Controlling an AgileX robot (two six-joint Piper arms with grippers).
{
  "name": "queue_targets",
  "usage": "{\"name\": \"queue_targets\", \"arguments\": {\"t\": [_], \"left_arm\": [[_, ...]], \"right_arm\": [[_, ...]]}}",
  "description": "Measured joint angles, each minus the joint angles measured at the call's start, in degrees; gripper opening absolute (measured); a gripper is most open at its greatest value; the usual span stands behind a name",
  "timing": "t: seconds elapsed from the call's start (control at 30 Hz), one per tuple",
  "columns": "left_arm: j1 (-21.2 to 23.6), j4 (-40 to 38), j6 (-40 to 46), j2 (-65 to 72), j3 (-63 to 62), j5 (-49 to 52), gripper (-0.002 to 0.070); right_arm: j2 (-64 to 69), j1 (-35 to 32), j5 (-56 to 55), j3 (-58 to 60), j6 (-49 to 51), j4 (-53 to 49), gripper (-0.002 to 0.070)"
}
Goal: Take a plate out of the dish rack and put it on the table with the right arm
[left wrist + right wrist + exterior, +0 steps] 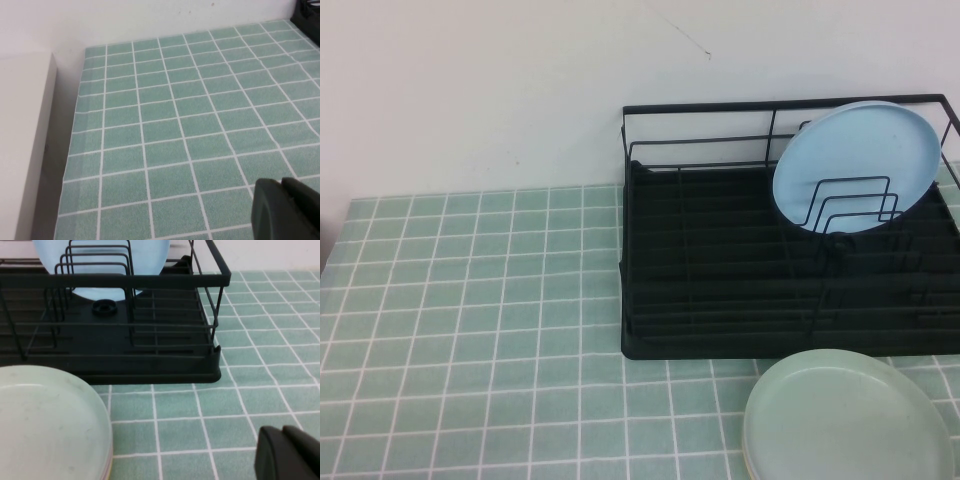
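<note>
Mint-green tiling with white grid lines covers the table (470,300), which ends against a plain white wall. Nearest the robot, the plate (848,418) lies flat on the table just in front of the dish rack (720,270), apart from its base tray (a pinkish rim edge peeks from under it in the right wrist view, so it seems to rest on something; what, cannot be told). The right gripper (292,454), its jaws together and holding nothing, hangs low over bare tiles beside the plate. The left gripper (287,210) hangs over open tiles well away from the rack; its jaws are closed on nothing. Farther back, a light blue plate (860,165) leans tilted against the rack's upright wire dividers (850,205).
</note>
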Motion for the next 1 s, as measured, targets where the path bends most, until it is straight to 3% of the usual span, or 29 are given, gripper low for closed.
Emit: {"name": "queue_targets", "arguments": {"t": [1.0], "left_arm": [[0.0,0.0,0.1,0.0,0.0,0.0,-0.0003]], "right_arm": [[0.0,0.0,0.2,-0.1,-2.5,0.0,-0.0001]]}}
